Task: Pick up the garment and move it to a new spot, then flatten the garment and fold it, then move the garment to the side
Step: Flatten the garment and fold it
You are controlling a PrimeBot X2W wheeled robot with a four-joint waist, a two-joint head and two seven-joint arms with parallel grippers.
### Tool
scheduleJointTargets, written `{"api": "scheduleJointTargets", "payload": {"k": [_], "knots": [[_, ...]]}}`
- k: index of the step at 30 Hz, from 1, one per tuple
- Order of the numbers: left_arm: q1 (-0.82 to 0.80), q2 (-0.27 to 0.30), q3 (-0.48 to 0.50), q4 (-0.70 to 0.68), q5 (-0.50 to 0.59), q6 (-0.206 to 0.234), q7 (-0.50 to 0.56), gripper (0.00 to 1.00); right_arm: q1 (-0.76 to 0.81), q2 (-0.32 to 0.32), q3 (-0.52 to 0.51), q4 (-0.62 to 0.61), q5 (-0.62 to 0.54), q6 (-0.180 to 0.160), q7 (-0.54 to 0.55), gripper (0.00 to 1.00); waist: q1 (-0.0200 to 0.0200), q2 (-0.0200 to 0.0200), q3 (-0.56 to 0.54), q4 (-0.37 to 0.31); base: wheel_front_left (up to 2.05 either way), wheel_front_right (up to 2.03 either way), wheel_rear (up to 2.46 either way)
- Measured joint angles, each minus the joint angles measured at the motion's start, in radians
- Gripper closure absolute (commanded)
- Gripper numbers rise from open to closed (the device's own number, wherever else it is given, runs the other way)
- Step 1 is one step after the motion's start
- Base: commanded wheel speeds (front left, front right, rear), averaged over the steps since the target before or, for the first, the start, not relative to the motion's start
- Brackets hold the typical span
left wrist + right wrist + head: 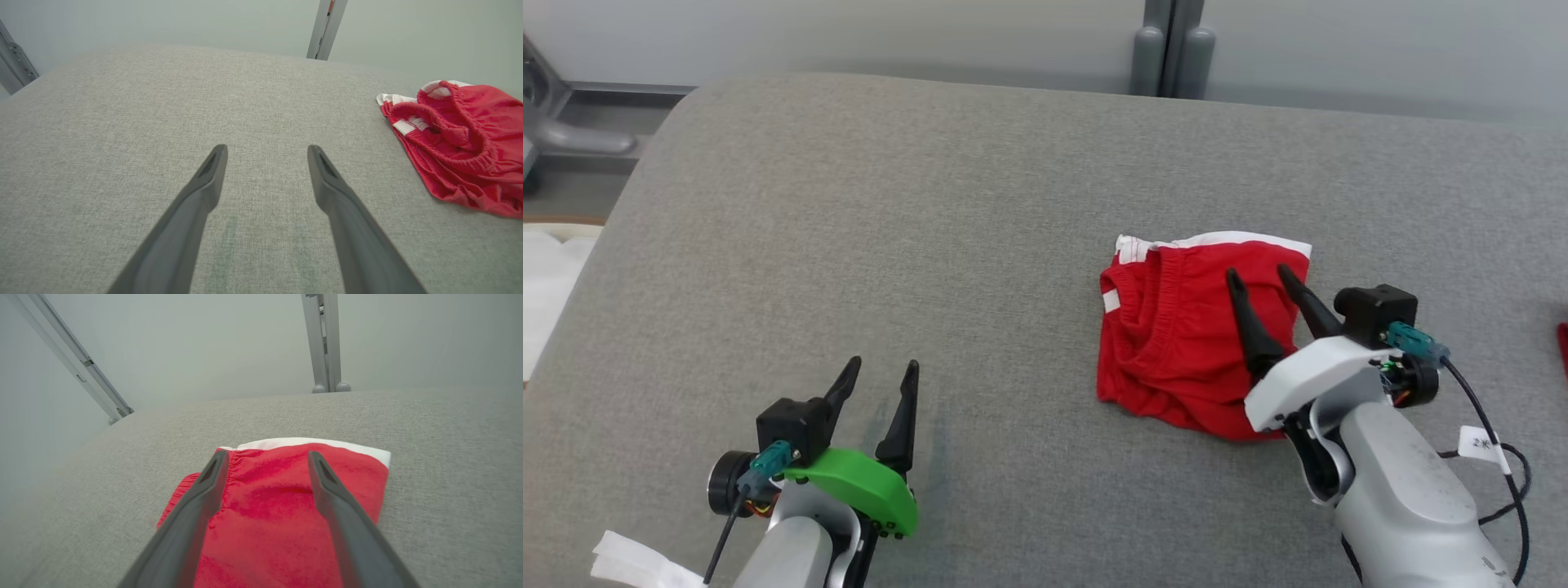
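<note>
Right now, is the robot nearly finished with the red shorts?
Not quite, I think. Set down: the red shorts lie bunched on the grey pad. In hand: nothing; the right gripper is open above them, left gripper open too. Left: smoothing, neat folding, moving aside.

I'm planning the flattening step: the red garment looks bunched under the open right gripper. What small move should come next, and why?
Probably bring the left gripper across to the left edge of the garment. The garment lies rumpled on the grey table; the right gripper hangs open over it, holding nothing, while the left one is open over bare table.
</note>
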Motion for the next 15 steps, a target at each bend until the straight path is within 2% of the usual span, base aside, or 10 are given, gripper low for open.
{"api": "scheduleJointTargets", "payload": {"k": [7,15], "knots": [[0.024,0.0,0.046,-0.079,0.068,0.0,0.0,0.0,0.12,-0.001,-0.182,-0.136,-0.234,0.0,0.0,0.0,0.0,0.0,0.001,-0.076,0.0,0.0,0.0],[0.096,-0.001,0.098,-0.178,0.165,-0.001,0.0,0.0,0.252,-0.001,-0.246,-0.228,-0.33,0.0,0.0,0.0,0.0,0.0,-0.008,-0.153,0.0,0.0,0.0]]}}
